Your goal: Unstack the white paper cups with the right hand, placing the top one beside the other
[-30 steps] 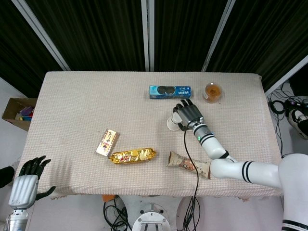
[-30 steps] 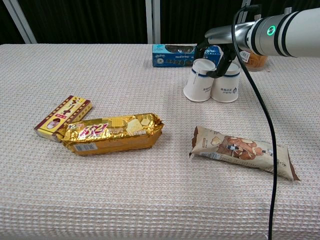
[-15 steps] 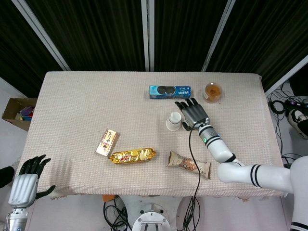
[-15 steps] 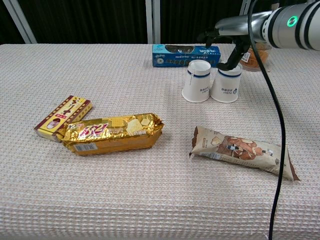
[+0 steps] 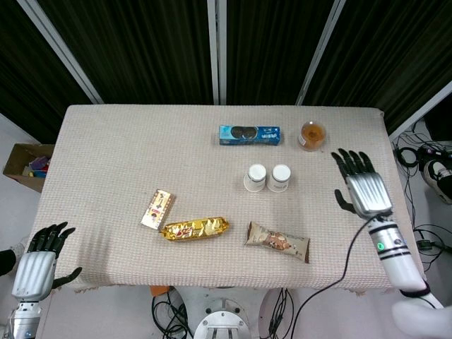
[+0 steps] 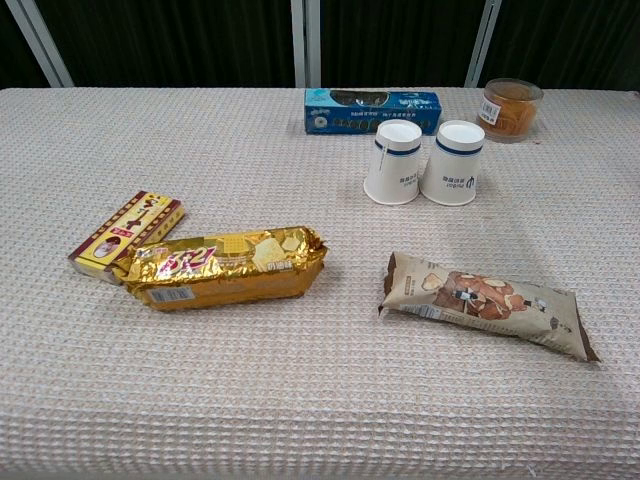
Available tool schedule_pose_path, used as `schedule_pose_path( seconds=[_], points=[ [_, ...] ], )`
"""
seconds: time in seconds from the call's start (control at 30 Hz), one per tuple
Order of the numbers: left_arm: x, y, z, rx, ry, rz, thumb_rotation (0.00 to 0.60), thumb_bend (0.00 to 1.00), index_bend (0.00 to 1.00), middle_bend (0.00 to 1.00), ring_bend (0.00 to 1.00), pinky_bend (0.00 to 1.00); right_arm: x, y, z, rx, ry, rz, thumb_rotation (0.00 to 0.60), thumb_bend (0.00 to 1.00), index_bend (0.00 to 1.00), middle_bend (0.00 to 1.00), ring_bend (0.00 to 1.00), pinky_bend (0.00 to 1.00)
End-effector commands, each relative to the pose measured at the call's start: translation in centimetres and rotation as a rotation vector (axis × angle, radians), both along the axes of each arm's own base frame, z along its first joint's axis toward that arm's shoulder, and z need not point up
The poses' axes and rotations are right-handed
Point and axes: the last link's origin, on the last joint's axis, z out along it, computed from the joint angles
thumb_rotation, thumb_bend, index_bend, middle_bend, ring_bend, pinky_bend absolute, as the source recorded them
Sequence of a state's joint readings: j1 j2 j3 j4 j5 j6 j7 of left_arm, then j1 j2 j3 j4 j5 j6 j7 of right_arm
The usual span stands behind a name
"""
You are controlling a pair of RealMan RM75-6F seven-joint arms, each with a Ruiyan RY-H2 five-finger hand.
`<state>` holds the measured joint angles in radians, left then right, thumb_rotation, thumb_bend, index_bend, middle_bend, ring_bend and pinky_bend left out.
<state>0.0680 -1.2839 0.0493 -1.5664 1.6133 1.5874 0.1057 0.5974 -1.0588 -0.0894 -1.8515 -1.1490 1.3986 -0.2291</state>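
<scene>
The white paper cups (image 6: pixel 427 162) stand upside down, side by side and touching, mid-worktop (image 5: pixel 127 155). My right hand (image 5: pixel 361 187) hovers well apart, fingers spread, empty; my left hand (image 5: pixel 39 265) likewise spread.

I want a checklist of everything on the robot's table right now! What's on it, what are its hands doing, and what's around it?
Surface: table under a beige woven cloth.
Job's things: two white paper cups, upside down, side by side.
Clutter: blue biscuit box, amber jar, gold packet, small yellow box, brown snack bag.
Hands: right hand empty, fingers spread, away from the cups; left hand empty, off the table's corner.
Cables: black cable along the right arm; more on the floor.
Surroundings: dark curtains, cardboard box on the floor.
</scene>
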Motion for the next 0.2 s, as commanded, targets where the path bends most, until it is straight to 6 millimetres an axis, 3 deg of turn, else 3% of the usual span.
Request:
schedule_pose_path(
  seconds=[0.03, 0.2],
  points=[
    [0.4, 0.2, 0.2, 0.007, 0.005, -0.017, 0.600, 0.13, 0.19, 0.10, 0.09, 0.13, -5.7, 7.0, 2.1, -0.078, -0.088, -0.036, 0.600, 0.39, 0.00, 0.00, 0.00, 0.00],
    [1.1, 0.3, 0.6, 0.013, 0.021, -0.036, 0.600, 0.13, 0.19, 0.10, 0.09, 0.12, -8.7, 10.9, 2.3, -0.114, -0.136, -0.044, 0.600, 0.39, 0.00, 0.00, 0.00, 0.00]
  ],
)
